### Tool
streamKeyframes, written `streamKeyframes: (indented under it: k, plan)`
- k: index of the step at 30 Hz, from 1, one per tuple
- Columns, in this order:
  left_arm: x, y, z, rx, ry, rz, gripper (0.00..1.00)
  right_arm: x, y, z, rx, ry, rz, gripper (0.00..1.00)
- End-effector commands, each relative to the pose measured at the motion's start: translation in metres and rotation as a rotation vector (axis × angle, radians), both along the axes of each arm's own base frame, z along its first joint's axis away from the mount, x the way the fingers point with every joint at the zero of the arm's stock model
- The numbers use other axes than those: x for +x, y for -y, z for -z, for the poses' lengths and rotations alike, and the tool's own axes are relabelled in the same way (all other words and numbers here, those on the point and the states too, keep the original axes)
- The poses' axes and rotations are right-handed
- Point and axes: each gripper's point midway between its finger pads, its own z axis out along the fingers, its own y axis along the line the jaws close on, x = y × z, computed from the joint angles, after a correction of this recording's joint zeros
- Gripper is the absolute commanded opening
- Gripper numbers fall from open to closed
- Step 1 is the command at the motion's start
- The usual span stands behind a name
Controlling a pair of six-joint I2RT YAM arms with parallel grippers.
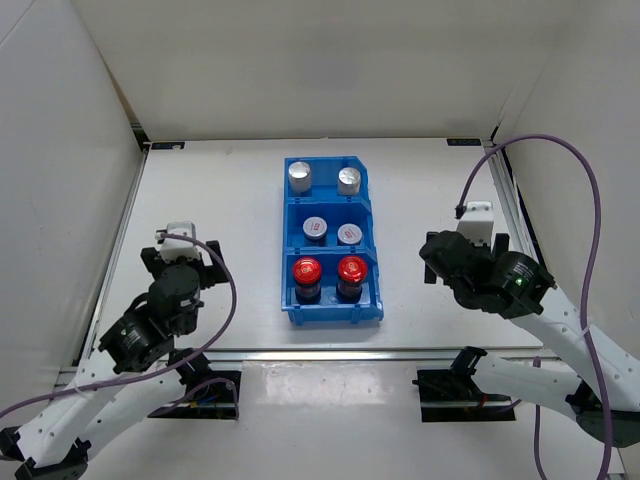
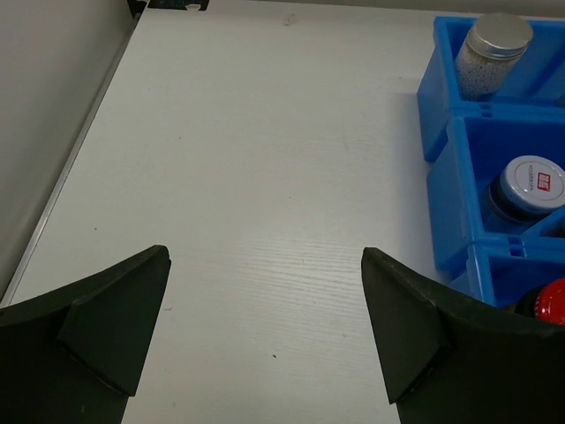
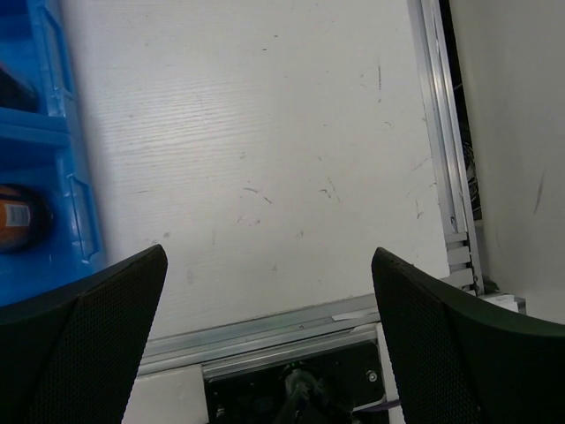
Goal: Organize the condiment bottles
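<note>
A blue three-compartment bin (image 1: 331,313) sits mid-table and holds all the condiment bottles in pairs. Two silver-capped bottles (image 1: 301,177) stand in the far compartment. Two white-lidded jars (image 1: 316,229) fill the middle one. Two red-capped jars (image 1: 306,270) are in the near one. My left gripper (image 1: 181,256) hovers left of the bin, open and empty (image 2: 265,265). Its view catches a silver-capped bottle (image 2: 494,51), a white-lidded jar (image 2: 530,184) and a red cap (image 2: 552,300). My right gripper (image 1: 460,262) is right of the bin, open and empty (image 3: 269,265).
White enclosure walls ring the table. A metal rail (image 3: 439,132) runs along the right side and another along the near edge (image 1: 320,355). The right wrist view shows the bin's wall (image 3: 62,177) with a dark jar (image 3: 13,219) behind it. Both arm bases sit at the near edge.
</note>
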Motion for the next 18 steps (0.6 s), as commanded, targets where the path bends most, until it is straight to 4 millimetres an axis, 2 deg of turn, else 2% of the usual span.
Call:
streamKeyframes:
  k: [1, 4, 10, 18]
  plan:
    - [0.009, 0.005, 0.006, 0.048, -0.012, -0.009, 1.0, -0.002, 0.019, -0.012, -0.023, 0.048, 0.082, 1.0]
    - [0.012, 0.01, 0.012, 0.07, -0.038, 0.0, 1.0, -0.001, 0.02, -0.013, -0.02, 0.056, 0.091, 1.0]
    - [0.011, 0.017, 0.008, 0.042, -0.033, 0.049, 1.0, -0.001, 0.021, -0.011, -0.042, 0.045, 0.105, 1.0]
    - [0.008, 0.009, 0.01, 0.022, 0.001, 0.018, 1.0, -0.004, 0.025, -0.007, -0.045, 0.04, 0.132, 1.0]
